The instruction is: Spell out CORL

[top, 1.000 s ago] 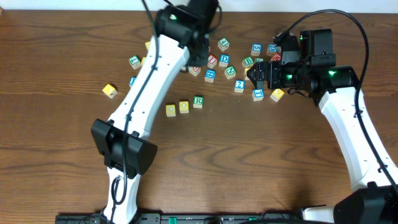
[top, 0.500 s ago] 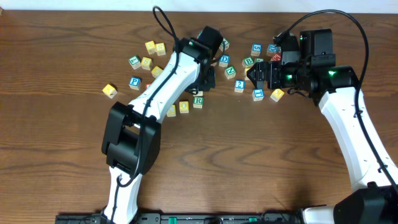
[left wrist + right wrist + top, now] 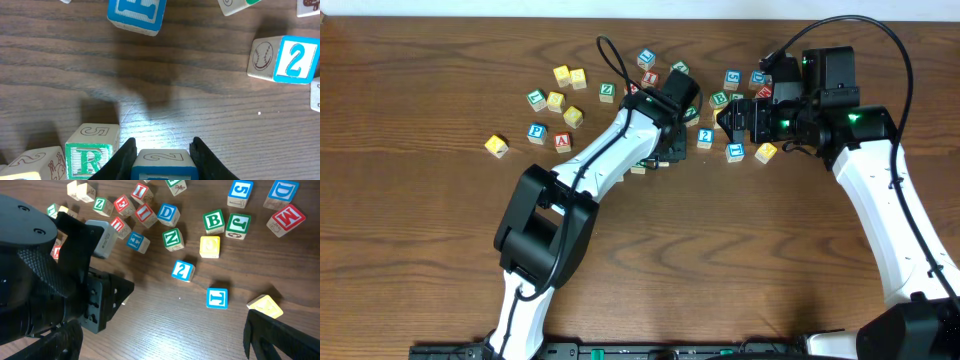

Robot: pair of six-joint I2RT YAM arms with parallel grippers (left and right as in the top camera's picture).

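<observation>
- The blue-edged cube (image 3: 162, 162), its letter cut off, is just beside the green R cube (image 3: 91, 156), at its three o'clock.
- It looks like light, stiff wood with smooth flat faces. Pinch opposite sides squarely, or it may twist.
- The left gripper (image 3: 162, 150) clamps those sides.
- The right gripper (image 3: 162, 340) hangs wide and empty.

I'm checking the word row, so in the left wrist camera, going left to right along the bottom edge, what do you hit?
Cut-off cube → R cube → blue-edged cube, held in the left end effector.
</observation>
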